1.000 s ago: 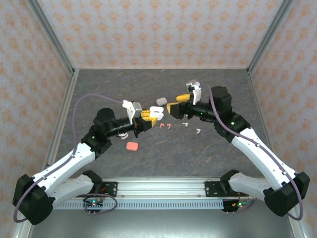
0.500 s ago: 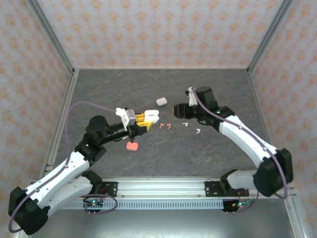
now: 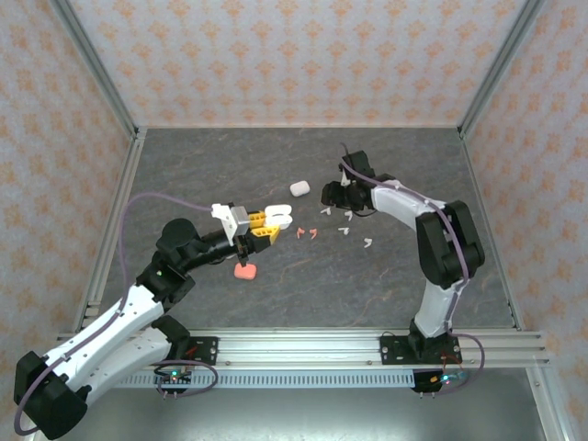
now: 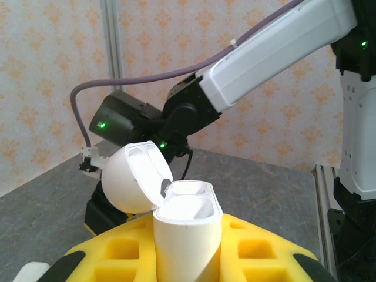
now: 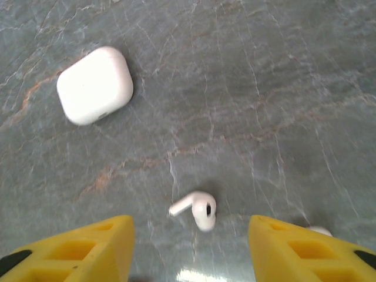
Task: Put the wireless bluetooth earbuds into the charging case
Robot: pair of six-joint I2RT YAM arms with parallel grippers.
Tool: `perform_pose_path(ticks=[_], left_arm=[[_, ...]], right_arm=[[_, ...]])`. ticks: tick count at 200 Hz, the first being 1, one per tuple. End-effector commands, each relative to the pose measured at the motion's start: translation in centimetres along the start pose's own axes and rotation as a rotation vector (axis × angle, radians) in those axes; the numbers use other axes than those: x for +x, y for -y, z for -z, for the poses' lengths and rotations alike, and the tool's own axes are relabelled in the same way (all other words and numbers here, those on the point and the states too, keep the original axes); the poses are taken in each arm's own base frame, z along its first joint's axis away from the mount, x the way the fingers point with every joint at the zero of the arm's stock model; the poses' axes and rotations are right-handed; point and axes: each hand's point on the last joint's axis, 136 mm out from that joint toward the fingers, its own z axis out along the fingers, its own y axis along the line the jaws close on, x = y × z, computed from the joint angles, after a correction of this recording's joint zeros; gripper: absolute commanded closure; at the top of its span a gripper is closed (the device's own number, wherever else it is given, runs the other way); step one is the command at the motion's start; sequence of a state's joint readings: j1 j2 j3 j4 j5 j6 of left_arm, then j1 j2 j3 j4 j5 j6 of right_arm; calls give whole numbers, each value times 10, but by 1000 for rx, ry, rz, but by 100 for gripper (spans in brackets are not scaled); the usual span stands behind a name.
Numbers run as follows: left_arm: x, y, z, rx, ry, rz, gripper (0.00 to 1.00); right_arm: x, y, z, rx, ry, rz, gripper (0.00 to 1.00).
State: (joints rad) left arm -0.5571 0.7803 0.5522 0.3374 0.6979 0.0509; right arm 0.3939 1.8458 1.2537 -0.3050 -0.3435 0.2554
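Your right pincer (image 5: 189,245) stands with its two yellow fingers (image 5: 88,249) apart, and they touch nothing. One white earbud (image 5: 197,210) lies on the grey table (image 5: 282,88) in the gap, at 12 o'clock from the middle of the pincer. It is just ahead of the fingertips and apart from both of them, and its stem points to about 9 o'clock. A closed white case (image 5: 95,85) lies flat at 11 o'clock from this earbud, well apart from it. At the far edge of the right-hand finger you see a small part of another white piece, too little to tell what it is.

In the top view the right pincer (image 3: 327,199) is low over the table. More white earbuds (image 3: 344,230) are scattered from 4 to 5 o'clock of it, and the two red-pink earbuds (image 3: 301,233) lie together at about 7 o'clock.

Your left pincer (image 3: 265,227) is clamped on the charging case (image 4: 188,229). The case stands upright between the fingers, and its lid (image 4: 135,176) is swung open to 10 o'clock. Its inside looks white, and I cannot tell if an earbud sits there. A pink case (image 3: 244,271) rests on the table at 7 o'clock from the left pincer.
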Motion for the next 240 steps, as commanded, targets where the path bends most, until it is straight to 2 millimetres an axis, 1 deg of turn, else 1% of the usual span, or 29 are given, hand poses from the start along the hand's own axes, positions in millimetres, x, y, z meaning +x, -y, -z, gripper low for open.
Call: perform_pose_path(ticks=[1,26,54,106,150,175,188,211,229,240], left_arm=[[-7,4,1,3,32,-20,100],[-5,2,0,-4,31,-9,100],[-3,1,-1,-4,19,-2,100],[-1,1,-3,-3,6,7,100],[1,-1,-4,-8,-6,15,100],[2,-2,-4,-13,-10,17,100],[2,-2,-4,-16,-12,18,100],[2,-3,-4,-21,-14,18,100],[4,-5,-4,-32,-18,23,100],[6,-7,-4,-39,-21,27,100]], right_arm=[[-4,-1,-12,14,-10,-13,47],[3,4,-26,23,-43,-26,50],[9,8,-36,25,-69,-30,55],[21,5,-46,2,-116,-28,67],[33,3,-54,7,-156,-11,72],[37,1,-55,13,-160,-1,75],[38,1,-55,16,-162,5,77],[34,2,-51,24,-142,19,80],[26,-3,-39,15,-93,40,80],[19,-6,-27,5,-55,59,80]])
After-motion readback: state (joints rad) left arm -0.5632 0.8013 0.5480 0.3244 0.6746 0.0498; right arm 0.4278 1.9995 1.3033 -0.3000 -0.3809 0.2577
